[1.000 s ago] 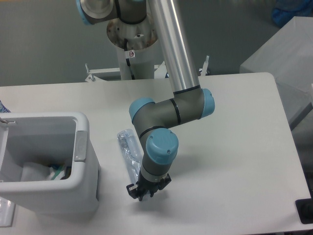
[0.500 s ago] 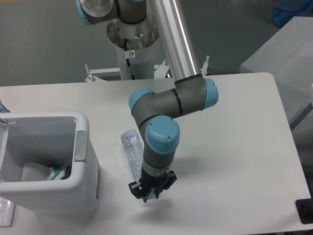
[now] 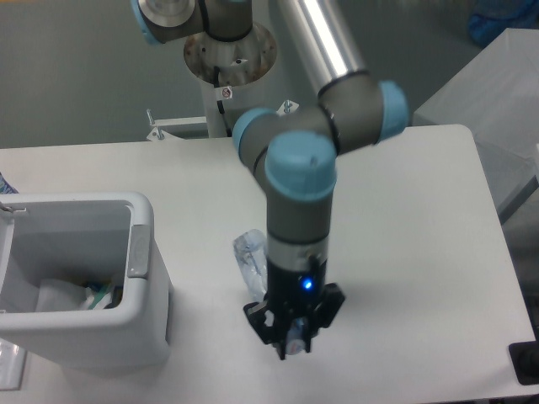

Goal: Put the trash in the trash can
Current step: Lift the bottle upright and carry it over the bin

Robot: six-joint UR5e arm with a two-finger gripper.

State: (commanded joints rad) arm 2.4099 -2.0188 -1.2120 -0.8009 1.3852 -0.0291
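Bottle (image 3: pixel 251 259) sits clamped at one end between closed jaws.

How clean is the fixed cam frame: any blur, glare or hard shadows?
Fixed camera: even, soft light, only a faint shadow under the black two-finger gripper; a bright glare streak on the silver arm tube; the crushed clear plastic bottle is low-contrast and largely hidden by the wrist; the white boxy trash can reads sharp.

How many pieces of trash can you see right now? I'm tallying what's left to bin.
2. The crushed plastic bottle is held in the gripper, partly hidden behind the wrist. The crumpled wrapper already lies inside the trash can. More could be hidden in the can.
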